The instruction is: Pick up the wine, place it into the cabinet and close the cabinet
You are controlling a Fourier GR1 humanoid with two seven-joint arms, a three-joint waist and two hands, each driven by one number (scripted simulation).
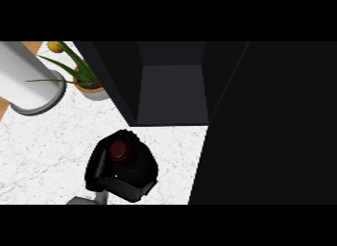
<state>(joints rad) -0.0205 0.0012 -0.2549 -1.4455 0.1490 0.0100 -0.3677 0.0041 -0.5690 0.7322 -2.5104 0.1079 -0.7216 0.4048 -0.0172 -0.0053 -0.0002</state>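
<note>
Black fingers of the left hand (117, 180) curl round the wine (121, 153), hiding all but its dark red cap. It's above the white marble counter (36, 158), just before the open cabinet (172, 91). Cabinet door (277, 125) blocks everything rightward. Back left: potted plant (82, 77), white cylinder (25, 77).

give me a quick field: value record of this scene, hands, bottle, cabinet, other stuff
wine bottle: upright on the counter, dark red cap seen from above
holding hand: curled round the bottle; which hand it is cannot be told
other hand: not in view
cabinet: dark, open, inside looks bare
cabinet door: swung open at the view's right
counter: white marble
potted plant: left of the cabinet
white cylinder: far left
</note>
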